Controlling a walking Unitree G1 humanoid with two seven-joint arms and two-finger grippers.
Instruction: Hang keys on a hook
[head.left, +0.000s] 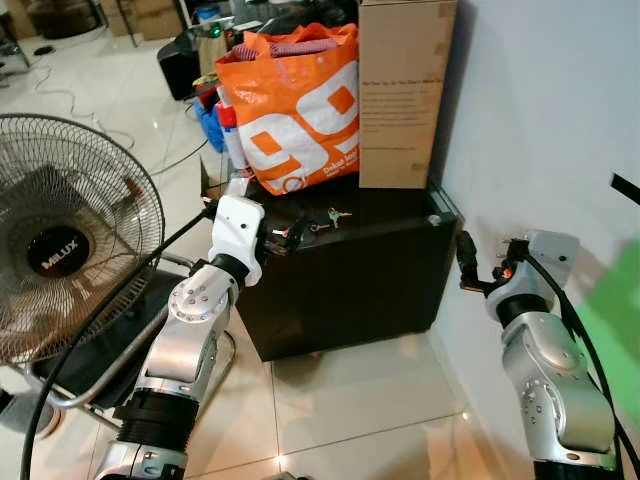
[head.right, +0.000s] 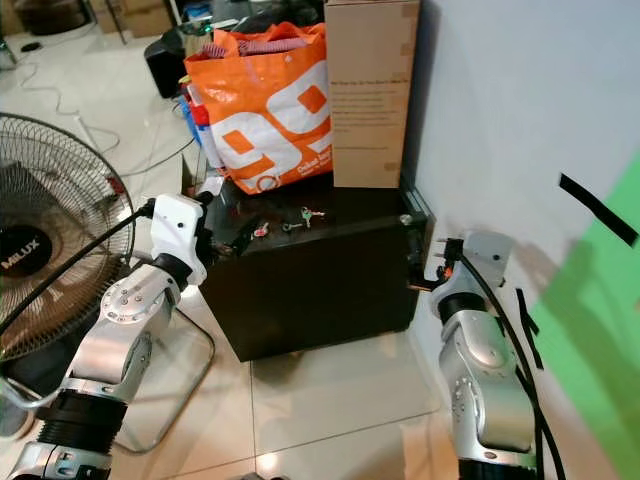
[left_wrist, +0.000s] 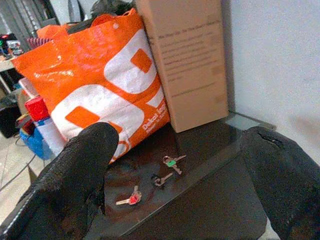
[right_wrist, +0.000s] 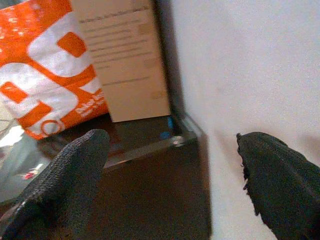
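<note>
Left pincer (left_wrist: 175, 200) is spread wide and empty, at the near edge of the dark surface (head.left: 380, 225), aimed at the keys (left_wrist: 165, 172). Right pincer (right_wrist: 175, 175) is also open and empty, by the white wall (head.left: 540, 110) at the surface's right end.

The keys lie flat on the glossy top, strung out: a red-tagged one (left_wrist: 131, 199) nearest, a dark ring in the middle, a green-tagged one (left_wrist: 171, 162) farthest. Behind them stand an orange bag (head.left: 295, 110) and a cardboard box (head.left: 405, 90).

Judgement: light, rigid metal, loosely linked, likely to slide on the slick top and dangle once lifted. Best hold looks like the ring or a tagged head, pinched from above. No hook can be made out.
</note>
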